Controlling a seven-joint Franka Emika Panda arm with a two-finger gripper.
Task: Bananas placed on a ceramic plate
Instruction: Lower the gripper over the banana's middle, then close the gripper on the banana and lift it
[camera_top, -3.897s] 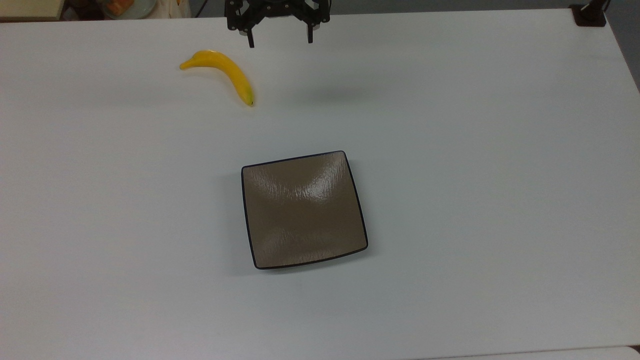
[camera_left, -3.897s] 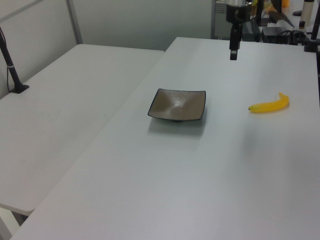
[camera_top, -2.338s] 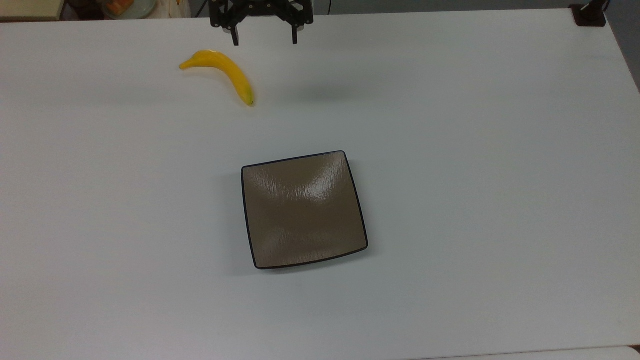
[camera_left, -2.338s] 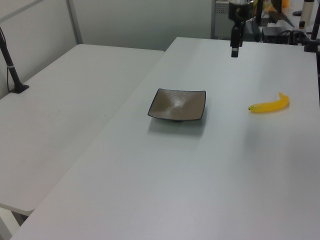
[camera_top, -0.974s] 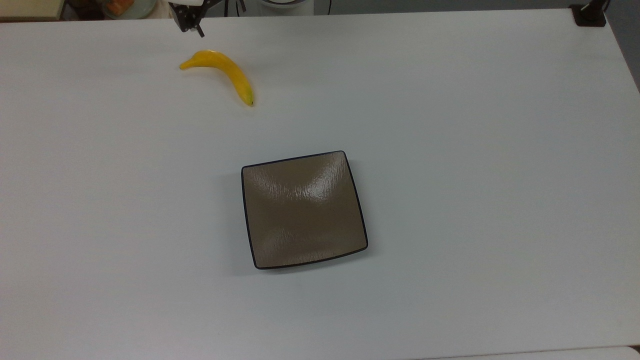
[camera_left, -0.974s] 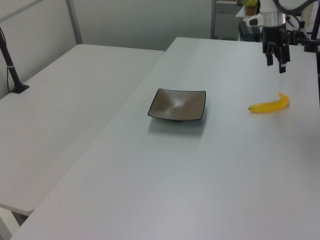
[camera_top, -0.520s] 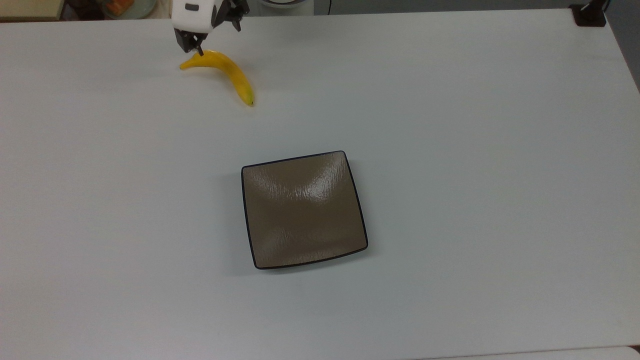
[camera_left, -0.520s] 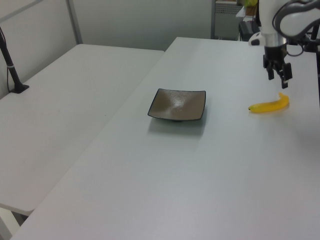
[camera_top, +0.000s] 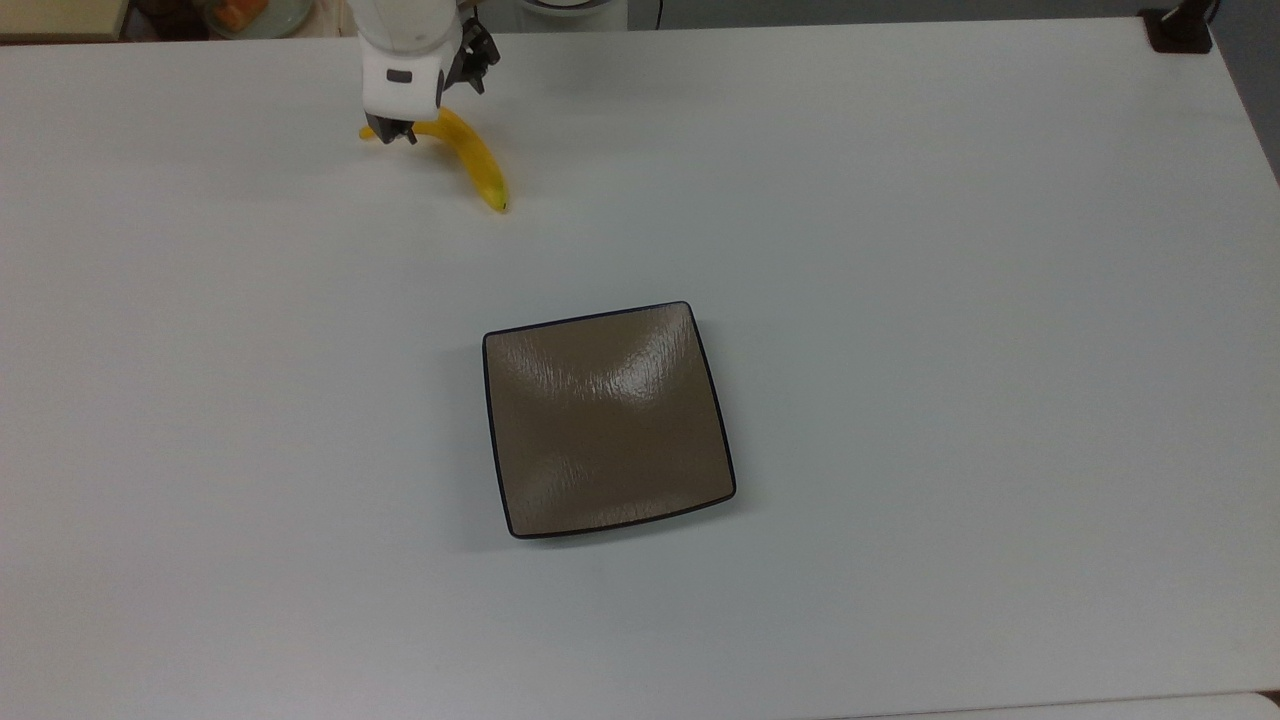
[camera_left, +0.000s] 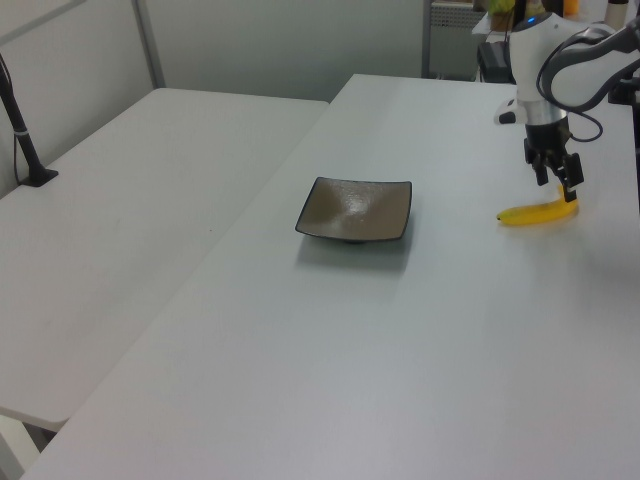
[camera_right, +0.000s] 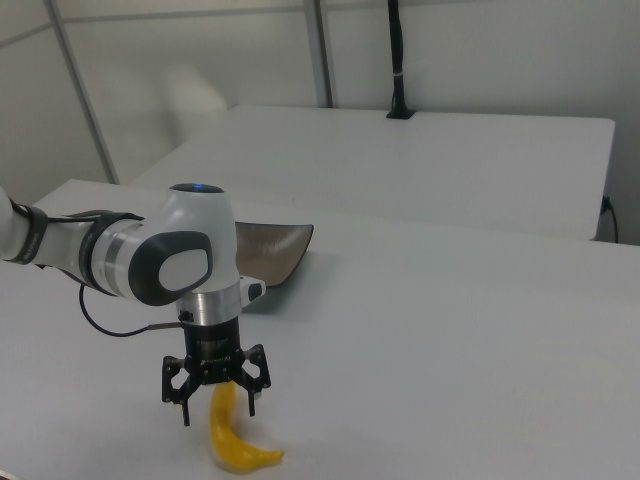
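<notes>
Right view: black two-finger end effector is seen spread apart astride the curved yellow banana; square glossy brown plate sits at 12 o'clock.

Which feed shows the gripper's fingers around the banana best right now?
The right view: the open gripper straddles the banana, a finger on each side. In the top view the wrist covers part of the banana; in the left view the gripper is side-on.

The end effector now sits low over the stem end of the banana near the counter's far edge in the top view, having swung from the middle of that edge toward the top view's left and descended, its fingers spread astride the fruit.
</notes>
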